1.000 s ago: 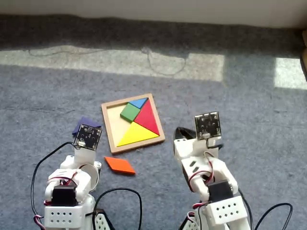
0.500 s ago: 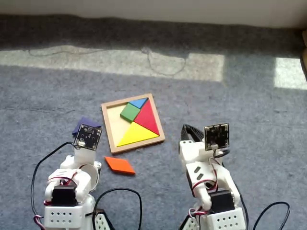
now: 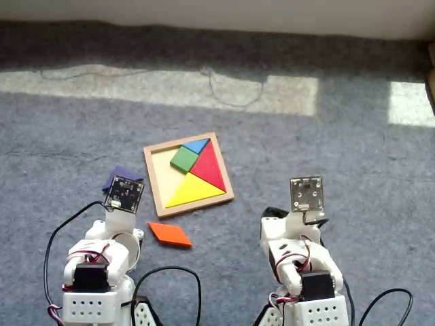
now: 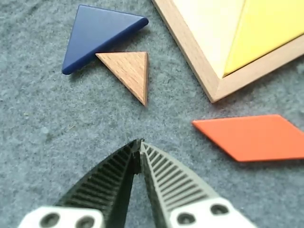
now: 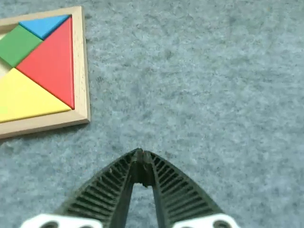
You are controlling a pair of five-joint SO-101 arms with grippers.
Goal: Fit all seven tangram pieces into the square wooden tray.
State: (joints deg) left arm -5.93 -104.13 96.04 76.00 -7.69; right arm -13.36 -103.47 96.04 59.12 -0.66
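Lying flat beside the tray (image 4: 205, 71), the orange parallelogram (image 4: 251, 137) is being judged liable to skid when pinched; left gripper (image 4: 138, 148) and right gripper (image 5: 141, 157) are being held closed, empty.

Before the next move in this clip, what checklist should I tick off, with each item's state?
1. Left gripper free: ok, shut, empty.
2. Right gripper free: ok, shut, empty.
3. Orange parallelogram piece clear to grasp: ok, alone on the grey carpet.
4. Dark blue triangle apart from plain wooden triangle: not ok, they touch.
5. Room in the square wooden tray: ok, bare floor beside the yellow triangle.
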